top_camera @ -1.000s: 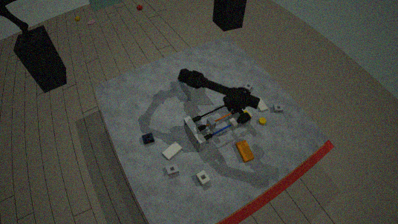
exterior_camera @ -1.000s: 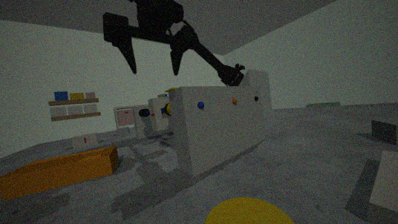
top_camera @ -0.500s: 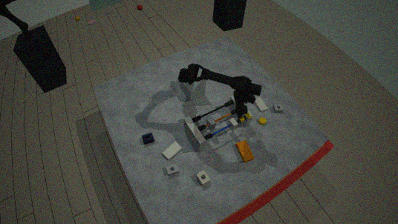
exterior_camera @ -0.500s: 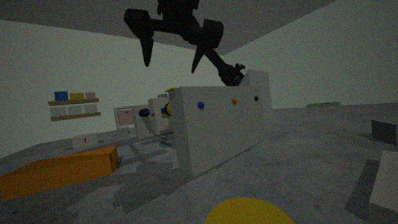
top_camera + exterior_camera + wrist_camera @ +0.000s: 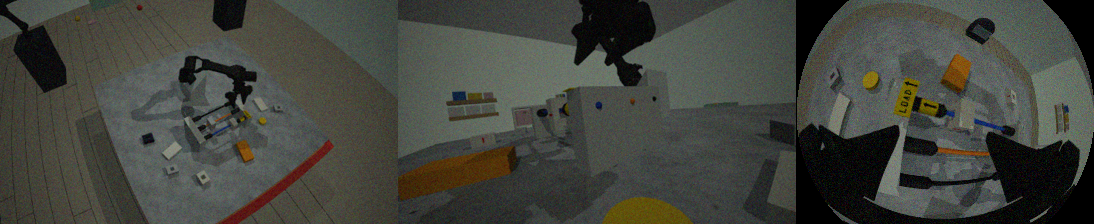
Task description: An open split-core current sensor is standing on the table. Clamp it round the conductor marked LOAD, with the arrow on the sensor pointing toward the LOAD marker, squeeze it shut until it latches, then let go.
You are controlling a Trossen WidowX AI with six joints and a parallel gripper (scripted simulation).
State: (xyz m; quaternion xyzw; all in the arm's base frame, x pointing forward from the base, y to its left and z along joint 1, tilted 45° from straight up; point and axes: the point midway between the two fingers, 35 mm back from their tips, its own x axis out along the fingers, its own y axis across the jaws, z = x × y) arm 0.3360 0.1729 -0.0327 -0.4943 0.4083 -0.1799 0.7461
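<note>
My gripper [image 5: 237, 102] [image 5: 592, 64] [image 5: 944, 133] is open, with nothing between its fingers, above the three-conductor rack near its LOAD end. The yellow LOAD marker [image 5: 247, 114] [image 5: 906, 97] is at the end of the blue conductor [image 5: 221, 130] [image 5: 988, 123]. A black sleeve with a yellow arrow band [image 5: 930, 107] is on that conductor beside the marker; its arrow points toward the marker. A pale block [image 5: 232, 121] [image 5: 964, 114] sits at the blue conductor. I cannot make out an arrow or latch on it, nor tell whether it is the sensor or is closed.
The rack has a pale end wall [image 5: 194, 130] and orange [image 5: 961, 151] and black [image 5: 958, 183] conductors. Another pale block [image 5: 211, 122] is near the orange one. An orange box [image 5: 245, 150] [image 5: 957, 74], a yellow disc [image 5: 262, 121] [image 5: 871, 80] and white pieces [image 5: 172, 150] lie around.
</note>
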